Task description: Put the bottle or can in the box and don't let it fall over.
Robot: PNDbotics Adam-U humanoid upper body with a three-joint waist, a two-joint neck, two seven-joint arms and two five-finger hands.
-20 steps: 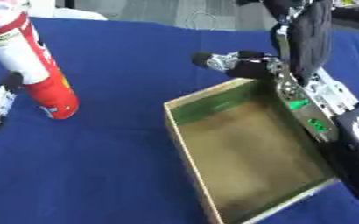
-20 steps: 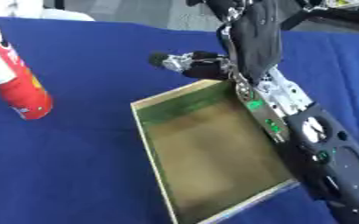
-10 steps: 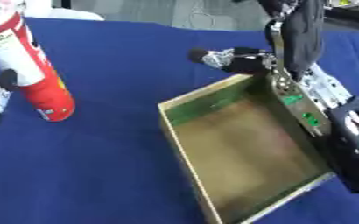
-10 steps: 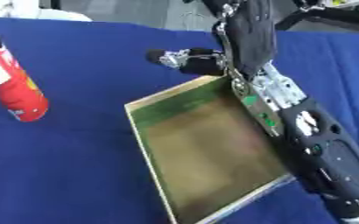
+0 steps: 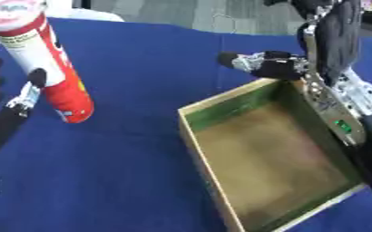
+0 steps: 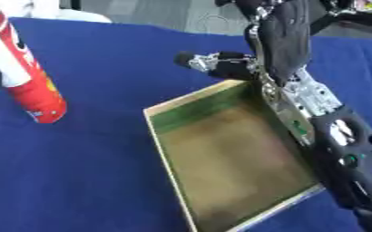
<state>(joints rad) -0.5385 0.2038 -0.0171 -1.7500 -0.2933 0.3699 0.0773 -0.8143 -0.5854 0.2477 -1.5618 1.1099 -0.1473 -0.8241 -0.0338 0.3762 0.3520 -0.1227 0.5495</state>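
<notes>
Can (image 5: 50, 68) stands approx. upright, leaning slightly, at 9 o'clock of box (image 5: 191, 118). Left hand (image 5: 5, 115) just beside it, fingers straight, nearer. Right hand (image 5: 272, 65) at box far rim, grip unclear.

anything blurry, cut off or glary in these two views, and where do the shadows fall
Left eye view: the red and white can is soft-edged, its label unreadable; the left hand is smeared at the frame edge. Right eye view: the can is cropped by the left edge; the right hand is fairly sharp, covering part of the box. Both views: even light, no glare, slight shading along the box's inner walls.
</notes>
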